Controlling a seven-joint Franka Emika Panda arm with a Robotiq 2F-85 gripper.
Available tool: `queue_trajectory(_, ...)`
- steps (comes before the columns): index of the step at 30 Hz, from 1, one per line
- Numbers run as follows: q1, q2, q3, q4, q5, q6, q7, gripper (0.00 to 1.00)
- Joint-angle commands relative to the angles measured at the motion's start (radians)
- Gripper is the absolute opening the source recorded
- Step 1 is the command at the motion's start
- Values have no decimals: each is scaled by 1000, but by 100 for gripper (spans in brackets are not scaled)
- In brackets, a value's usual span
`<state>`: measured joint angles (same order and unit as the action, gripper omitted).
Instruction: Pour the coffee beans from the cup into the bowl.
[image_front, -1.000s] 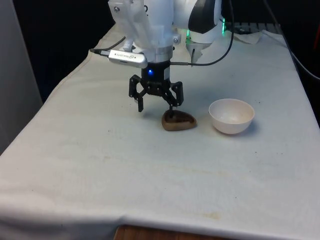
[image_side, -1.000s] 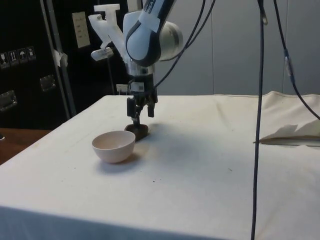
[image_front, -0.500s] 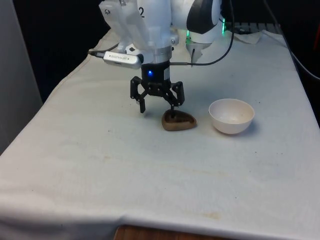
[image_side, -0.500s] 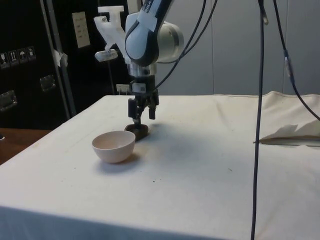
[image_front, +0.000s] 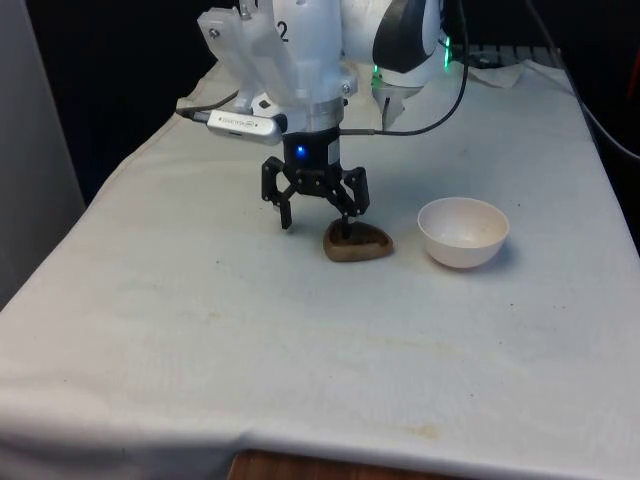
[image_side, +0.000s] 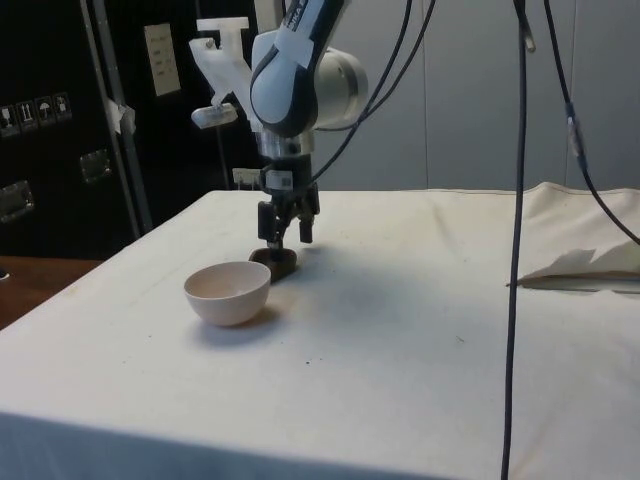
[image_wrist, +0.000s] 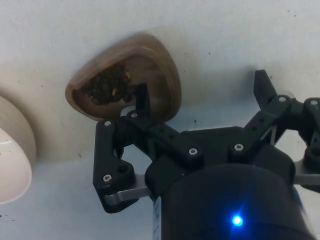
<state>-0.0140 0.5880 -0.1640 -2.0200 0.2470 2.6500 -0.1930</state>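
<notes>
**The gripper sits over the brown cup with its fingers wide apart**

The black two-finger gripper (image_front: 315, 219) hangs low over the table with the white cloth (image_front: 300, 330). Its jaws are spread wide and hold nothing. One finger (image_wrist: 141, 102) points down into the small brown wooden cup shaped like a rounded triangle (image_front: 357, 243). The other finger (image_wrist: 263, 87) is out past the cup's rim, over bare cloth.

The brown cup (image_wrist: 130, 75) stands on the cloth. Dark coffee beans (image_wrist: 107, 85) lie in a little heap inside it, at the end of the cup that is closest to the bowl.

The round white bowl (image_front: 463, 232) stands just beside the cup, on the front view's right of it, with a small gap of cloth between them. In the side view the bowl (image_side: 228, 292) is in front of the cup (image_side: 277, 262), and the gripper (image_side: 286, 238) is just above the cup. The bowl's rim (image_wrist: 20, 150) shows near the cup in the wrist view too.

A black cable (image_front: 440, 100) hangs from the white robot arm (image_front: 290, 60) behind the cup.
</notes>
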Motion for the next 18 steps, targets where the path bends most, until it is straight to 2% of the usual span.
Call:
queue_trajectory(1,-8,1,9,2,9,1,-9,100)
queue_trajectory(6,-5,2,5,1,5,0,-5,100)
queue_trajectory(7,0,2,0,0,0,0,0,100)
queue_trajectory(8,-4,2,5,1,5,0,-4,100)
queue_trajectory(18,-1,2,0,0,1,-1,-1,100)
